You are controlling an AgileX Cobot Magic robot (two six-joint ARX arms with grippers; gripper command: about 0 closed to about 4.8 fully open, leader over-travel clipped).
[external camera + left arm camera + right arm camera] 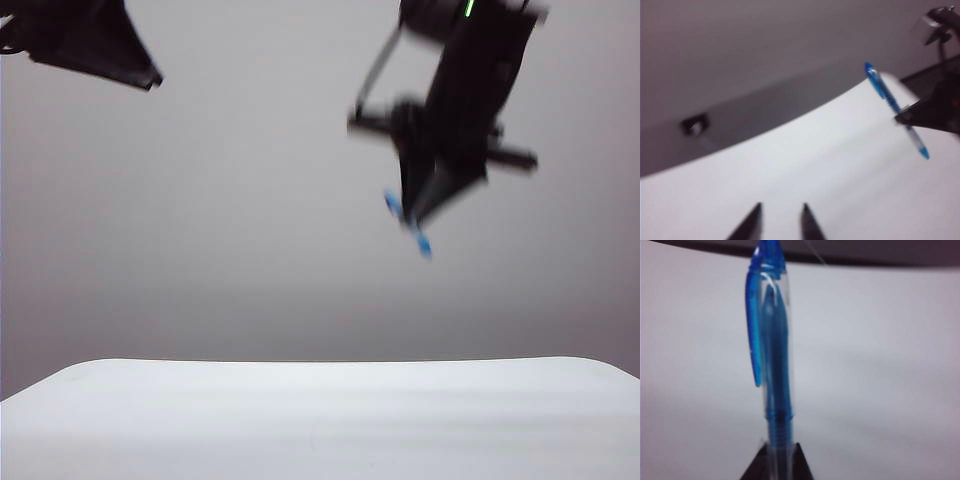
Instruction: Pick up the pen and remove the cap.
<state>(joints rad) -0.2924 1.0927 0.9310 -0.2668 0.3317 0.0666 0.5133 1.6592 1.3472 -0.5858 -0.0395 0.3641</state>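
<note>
White bench (pixel 320 420) bare. Right end effector (pixel 418 205) up high on the right, clamped on pen (pixel 896 107) mid-barrel; pen's long axis tilted, capped end sticking out toward left side. Left end effector (pixel 781 220) upper left w/ jaws slightly parted, holding nothing, well apart from pen; must cross to cap (pixel 767 315).

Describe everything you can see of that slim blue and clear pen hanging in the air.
The slim pen has a translucent clear plastic barrel with a blue core inside, a blue clip and cap at one end and a bright blue tip at the other. Its cap looks still on. The black right gripper is shut on its middle and holds it tilted, high above the white table, touching nothing else. The left gripper is apart from it, its jaws slightly parted and empty.
</note>
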